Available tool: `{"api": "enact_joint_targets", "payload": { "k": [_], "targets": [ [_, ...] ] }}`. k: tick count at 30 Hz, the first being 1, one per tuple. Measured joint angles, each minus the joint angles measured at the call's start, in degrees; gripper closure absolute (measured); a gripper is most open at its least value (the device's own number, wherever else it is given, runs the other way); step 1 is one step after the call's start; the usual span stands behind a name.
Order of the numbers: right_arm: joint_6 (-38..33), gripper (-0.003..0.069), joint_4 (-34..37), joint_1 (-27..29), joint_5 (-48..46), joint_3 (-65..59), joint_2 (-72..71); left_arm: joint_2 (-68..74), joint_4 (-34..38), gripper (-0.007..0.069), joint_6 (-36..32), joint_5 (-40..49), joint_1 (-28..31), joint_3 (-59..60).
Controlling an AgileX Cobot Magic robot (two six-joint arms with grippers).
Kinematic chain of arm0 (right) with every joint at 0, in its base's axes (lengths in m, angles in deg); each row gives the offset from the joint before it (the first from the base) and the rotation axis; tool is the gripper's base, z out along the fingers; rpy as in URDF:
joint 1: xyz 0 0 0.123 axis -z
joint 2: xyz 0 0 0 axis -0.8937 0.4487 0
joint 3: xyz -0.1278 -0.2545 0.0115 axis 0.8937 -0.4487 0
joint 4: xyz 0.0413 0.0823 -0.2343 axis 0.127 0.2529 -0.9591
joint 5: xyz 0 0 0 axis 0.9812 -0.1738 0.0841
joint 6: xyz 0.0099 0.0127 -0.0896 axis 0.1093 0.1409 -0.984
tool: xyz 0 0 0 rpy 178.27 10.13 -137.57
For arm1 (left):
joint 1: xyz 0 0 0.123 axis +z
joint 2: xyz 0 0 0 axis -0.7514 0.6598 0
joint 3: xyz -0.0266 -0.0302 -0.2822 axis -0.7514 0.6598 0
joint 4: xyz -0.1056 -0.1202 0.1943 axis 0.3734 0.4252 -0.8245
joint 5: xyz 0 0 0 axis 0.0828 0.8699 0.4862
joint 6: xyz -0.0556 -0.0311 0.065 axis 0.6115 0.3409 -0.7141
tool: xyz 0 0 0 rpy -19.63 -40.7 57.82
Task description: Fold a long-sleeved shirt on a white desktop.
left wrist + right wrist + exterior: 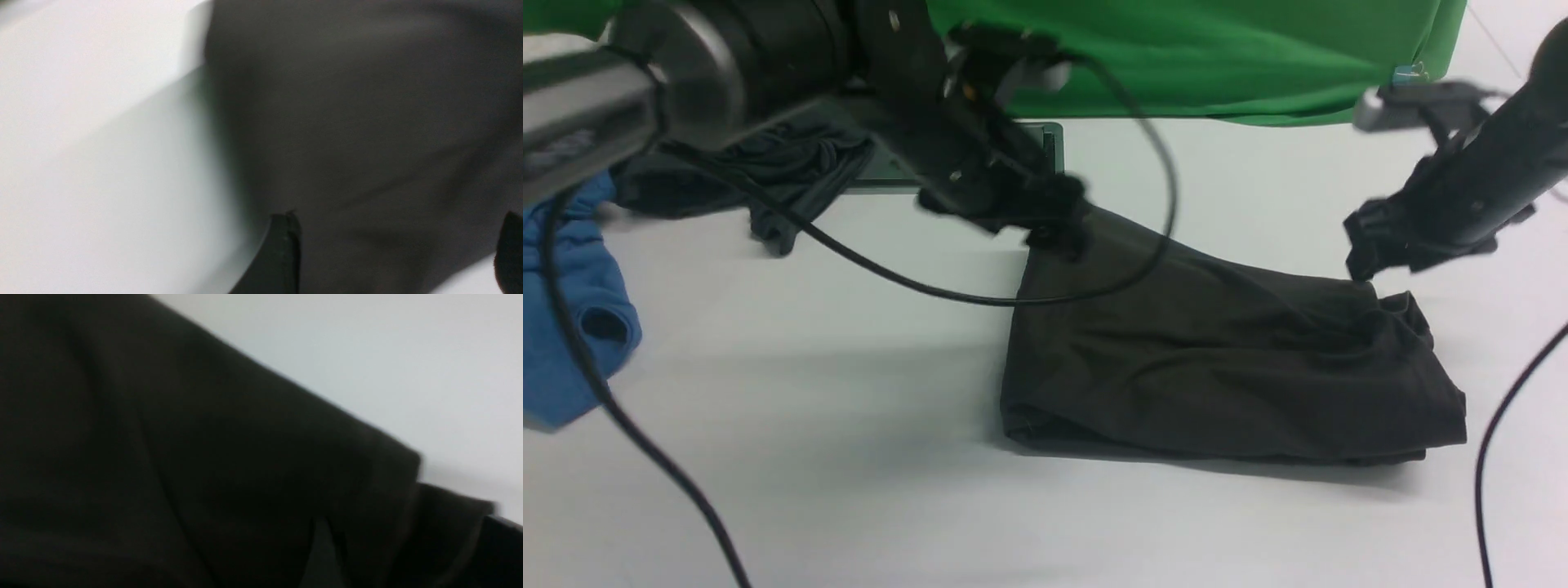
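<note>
Front view: large dark brownish-black knit long-sleeved shirt (1217,359) lies folded into a thick, roughly rectangular bundle on the broad matte white desktop (849,408), centre to right. No lettering shows. Its near edge is stacked in layers, and the right end is bunched. The left gripper (1054,233), black and motion-blurred, is at the shirt's far left corner, touching or above the fabric; which one, I cannot tell. The right gripper (1364,253), also black and blurred, is at the far right corner; jaw spacing unreadable here. A black cable (1172,188) loops from the left arm over the shirt's far part. A small crumpled charcoal-grey garment (768,175) sits far left, a blue garment (572,327) at the left edge, both well apart from the shirt. A grey metal cable hatch (1049,143) is set in the desktop behind the left gripper, and a green cloth backdrop (1217,57) runs along the far side.

Left wrist view: blurred. Shirt (367,102) fills one side, desktop (81,122) the other. Left gripper (394,257) has its jaws spread wide, with one black finger (284,253) at the shirt's edge and the other at the frame border. The fabric lies flat beneath, with nothing pinched.

Right wrist view: very blurred. Shirt (163,457) covers most of the frame, with a folded corner against the desktop (388,355). Fingers are not distinguishable from the dark cloth, so I cannot tell the right gripper's state.
</note>
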Motion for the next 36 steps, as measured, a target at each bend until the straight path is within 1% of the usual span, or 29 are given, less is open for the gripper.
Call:
{"api": "enact_joint_targets", "payload": {
  "k": [1, 2, 4, 5, 8, 9, 10, 12, 17, 28, 32, 36],
  "targets": [
    [-0.2, 0.021, 0.1, 0.0, 0.0, 0.0, 0.2, -0.1, 0.9, -0.0054, -0.7, -0.1, -0.3, 0.0],
    [-1.4, 0.0223, 1.6, 0.0, 0.0, 0.0, 1.4, 0.2, 3.5, -0.0062, -4.9, -1.4, -2.9, 0.0],
    [-2.9, 0.0275, 3.4, 0.0, 0.1, 0.0, 3.0, 1.6, 4.6, -0.0067, -8.4, -4.0, -6.5, 0.4],
    [-3.0, 0.0291, 3.5, 0.0, 0.1, 0.0, 3.3, 2.0, 4.6, -0.0067, -8.6, -4.4, -6.9, 0.5],
    [-4.0, 0.0498, 4.5, 0.0, 0.5, 0.0, 5.2, 7.3, 3.4, -0.0066, -13.6, -10.4, -12.8, 0.6],
    [-4.0, 0.0524, 4.5, 0.0, 0.6, 0.0, 5.3, 7.6, 3.4, -0.0066, -13.9, -10.8, -13.0, 0.7],
    [-4.1, 0.059, 4.6, 0.1, 1.1, 0.0, 5.6, 10.4, 3.2, -0.0065, -16.3, -13.9, -15.2, 0.8],
    [-4.1, 0.0622, 4.7, 0.4, 1.2, 0.3, 5.6, 12.6, 3.1, -0.0065, -17.4, -15.7, -17.0, 0.8],
    [-4.7, 0.0636, 4.5, 1.8, 1.1, 3.2, 5.5, 17.3, 3.1, -0.0054, -18.6, -15.5, -19.3, 0.9],
    [-5.7, 0.0636, 3.6, 2.9, 2.3, 10.3, 3.0, 17.7, 3.5, -0.0044, -18.7, -15.3, -19.3, 0.9],
    [-6.5, 0.0625, 0.1, 2.9, 3.1, 10.4, 3.4, 17.8, 5.6, -0.0039, -18.7, -15.8, -19.3, 0.8],
    [-3.6, 0.0557, -6.4, 3.1, 4.8, 10.3, 3.7, 17.8, 6.3, -0.0029, -18.6, -15.5, -19.3, 0.8]
  ]
}}
